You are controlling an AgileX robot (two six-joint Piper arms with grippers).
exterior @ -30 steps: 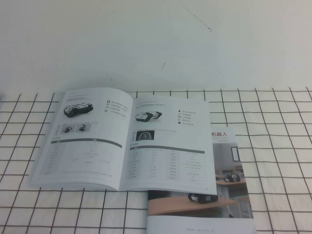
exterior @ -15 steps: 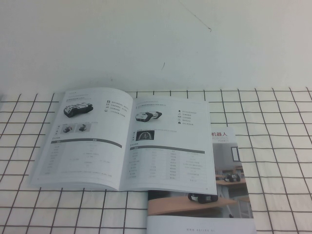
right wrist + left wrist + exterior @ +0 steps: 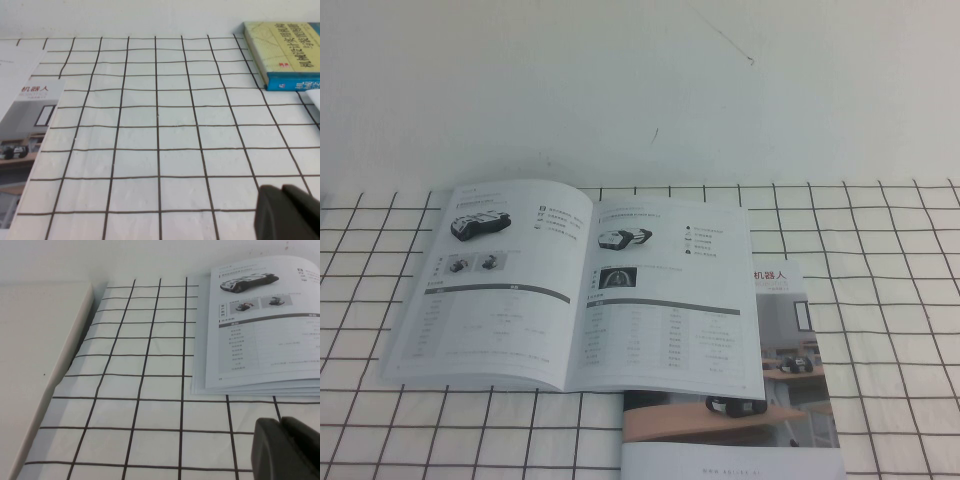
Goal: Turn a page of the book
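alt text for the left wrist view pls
An open white book lies flat on a black-gridded white cloth, its visible page showing a robot-vehicle photo above a spec table. The dark tip of the left gripper, fingers together, hovers over the cloth, short of the book's near corner.

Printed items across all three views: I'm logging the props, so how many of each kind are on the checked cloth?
Open booklet: 1
Photo-cover brochure: 1
Yellow and blue hardback book: 1
Total: 3
Neither tool touches any of them: left tool and right tool sit over bare cloth.
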